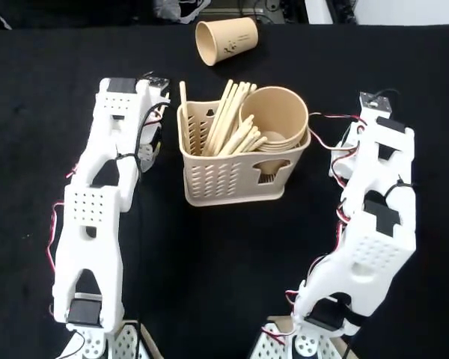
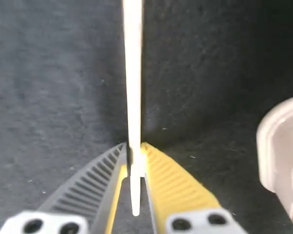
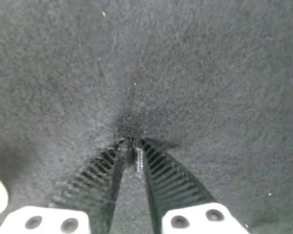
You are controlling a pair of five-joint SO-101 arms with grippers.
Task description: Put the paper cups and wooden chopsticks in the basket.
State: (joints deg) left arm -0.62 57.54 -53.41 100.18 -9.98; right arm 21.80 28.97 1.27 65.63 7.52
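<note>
Step in hand, by our reading: the left arm's chopstick delivery. Left gripper [image 2: 134, 148] was clenched on one wooden chopstick [image 2: 133, 73], the stick pinched near one end. Its long axis ran in line with the gripper and pointed straight out past the fingertips over the black cloth [image 2: 49, 73], with the basket [image 2: 283, 156] just off to one side of it. From above, a single stick [image 1: 183, 96] stood inside the basket's [image 1: 232, 183] left back corner, close to the left arm's head; we took it for a different one. Inside the basket: a sheaf of chopsticks [image 1: 236, 120] leaning on the left-hand half, stacked paper cups [image 1: 273, 112] upright in the right-hand half. One loose cup [image 1: 226, 40] lay on its side beyond the basket, well apart from it. Its axis ran roughly along the basket's long side, with the mouth toward the left arm's side. Right gripper [image 3: 135, 153] sat to the right of the basket, jaws pressed together on nothing, low over the cloth. Next, we judged, the stick needs carrying over the rim and tipping end-down before release, then the loose cup fetched.
</note>
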